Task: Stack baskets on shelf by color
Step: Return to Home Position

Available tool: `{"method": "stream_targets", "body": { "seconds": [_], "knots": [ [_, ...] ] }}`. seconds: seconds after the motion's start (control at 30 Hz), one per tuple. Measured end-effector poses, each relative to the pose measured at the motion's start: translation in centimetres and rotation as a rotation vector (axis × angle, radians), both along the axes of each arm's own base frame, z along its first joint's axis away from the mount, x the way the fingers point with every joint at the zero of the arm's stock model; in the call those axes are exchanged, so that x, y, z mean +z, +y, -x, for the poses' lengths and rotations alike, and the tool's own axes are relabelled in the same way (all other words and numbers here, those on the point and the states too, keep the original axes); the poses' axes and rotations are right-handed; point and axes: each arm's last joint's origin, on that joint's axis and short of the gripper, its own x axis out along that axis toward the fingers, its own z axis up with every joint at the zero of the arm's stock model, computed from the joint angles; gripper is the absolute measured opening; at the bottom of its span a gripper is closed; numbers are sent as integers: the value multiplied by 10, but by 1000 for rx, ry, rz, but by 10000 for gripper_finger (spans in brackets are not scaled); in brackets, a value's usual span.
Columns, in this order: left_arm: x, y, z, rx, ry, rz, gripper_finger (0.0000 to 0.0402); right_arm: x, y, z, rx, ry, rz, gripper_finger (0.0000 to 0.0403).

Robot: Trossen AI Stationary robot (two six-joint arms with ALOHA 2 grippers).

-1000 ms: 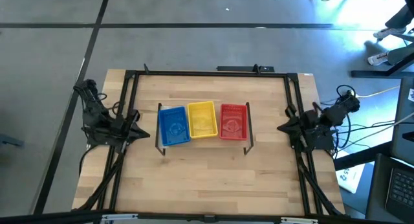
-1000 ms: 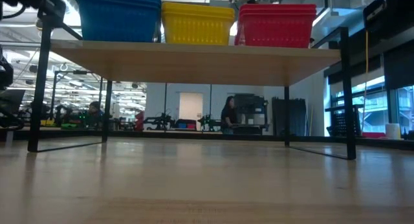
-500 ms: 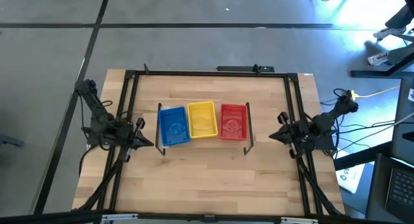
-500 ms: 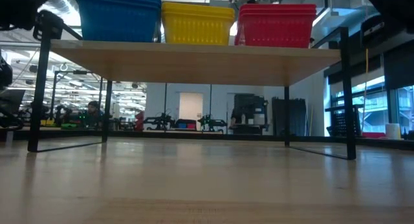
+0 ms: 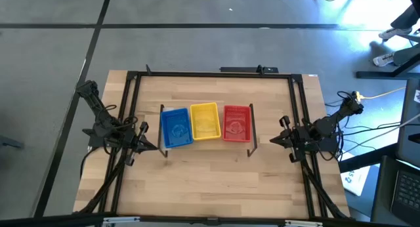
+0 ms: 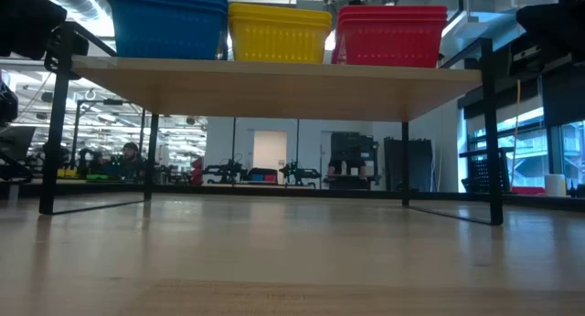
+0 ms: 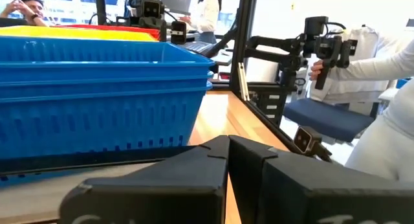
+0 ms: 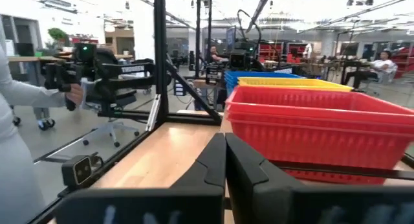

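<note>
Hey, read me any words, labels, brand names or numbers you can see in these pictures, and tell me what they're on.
No text can be read.
The white sheet at the high view's lower right carries print too small to read.
The blue baskets, yellow baskets, red baskets and shelf show no labels.

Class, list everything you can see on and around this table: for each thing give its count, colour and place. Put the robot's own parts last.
blue baskets: one stack, blue, shelf end nearest the left arm
yellow baskets: one stack, yellow, shelf middle
red baskets: one stack, red, shelf end nearest the right arm
shelf: one, light wood on black legs, table centre
table: one, light wood, black frame
person: one, white clothing, beyond the table edge
left gripper: one, dark, shut, beside the blue stack
right gripper: one, dark, shut, beside the red stack
</note>
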Motion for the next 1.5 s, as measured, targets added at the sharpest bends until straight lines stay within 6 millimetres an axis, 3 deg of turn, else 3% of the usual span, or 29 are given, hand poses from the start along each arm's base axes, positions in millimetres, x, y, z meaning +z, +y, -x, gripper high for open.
{"method": "stream_targets", "body": {
  "seconds": [1.5],
  "knots": [
    [-2, 0, 0, 4, 11, -13, 0, -1, -1, 0, -31, 13, -29, 12]
  ]
}}
